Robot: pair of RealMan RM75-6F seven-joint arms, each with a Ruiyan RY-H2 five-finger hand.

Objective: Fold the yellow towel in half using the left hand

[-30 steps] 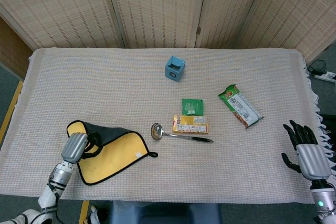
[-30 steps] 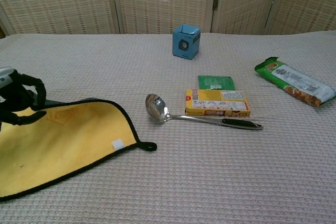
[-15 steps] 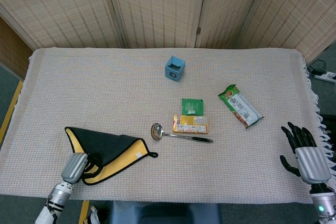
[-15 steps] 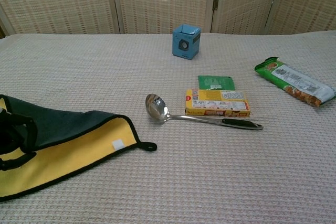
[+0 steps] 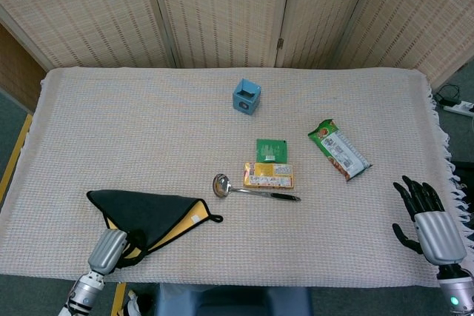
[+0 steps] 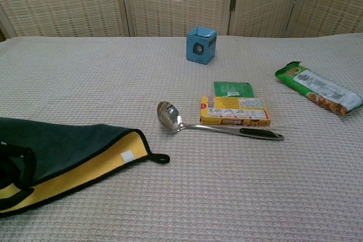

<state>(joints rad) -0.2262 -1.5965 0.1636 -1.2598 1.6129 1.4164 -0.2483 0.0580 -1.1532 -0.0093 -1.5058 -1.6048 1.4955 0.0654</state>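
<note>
With the fold nearly laid, the left hand point(image 5: 111, 248) is gripping the yellow towel point(image 5: 152, 216) edge (dark underside up) — releasing looks next; right hand point(image 5: 432, 220) is idling, fingers spread, holding nothing.

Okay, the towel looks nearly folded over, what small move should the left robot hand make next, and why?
Probably lower the gripped edge onto the near edge and let go. The left robot hand holds the yellow towel at the table's near side, the dark underside already covers most of the yellow, and only a yellow strip shows along the near edge.
</note>
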